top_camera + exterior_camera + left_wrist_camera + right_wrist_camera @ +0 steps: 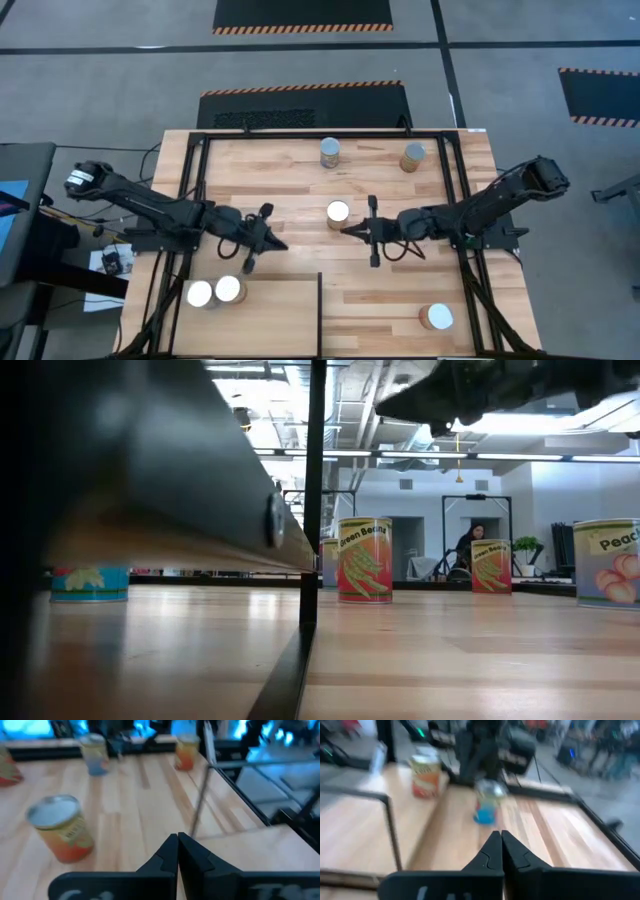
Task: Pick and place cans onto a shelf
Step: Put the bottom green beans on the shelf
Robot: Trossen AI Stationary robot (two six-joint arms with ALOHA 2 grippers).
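- The worktop point(300, 170) is striped butcher-block wood, pale and smooth, ringed by a thin black metal frame.
- The shelf point(270, 320) is a flat rectangle of plain, unstriped plywood at the near-left corner of the worktop in the high view.
- Two cans point(214, 292) stand upright and touching on the shelf's far-left part, their round tops bright white.
- One can point(338, 212) with a pale round top stands near the middle of the worktop, just beside the tip of the right pincer point(347, 230) and between the two arms.
- Two cans with grey tops stand apart along the far edge.
- Another white-topped can point(436, 317) sits alone at the near-right corner.
- From table height, a cylindrical tin point(364, 559) shows a label reading "Green Beans", and a tin at the edge point(607, 562) bears pictured peaches.
- The left pincer point(277, 246) hovers just beyond the shelf's far edge, its two dark angular fingers pressed together with nothing between them.
- The right pincer is likewise fully closed and empty; in its own wrist view the fingers point(490, 852) meet along a straight seam.
- A person point(470, 545) shows far off in the room behind the worktop.
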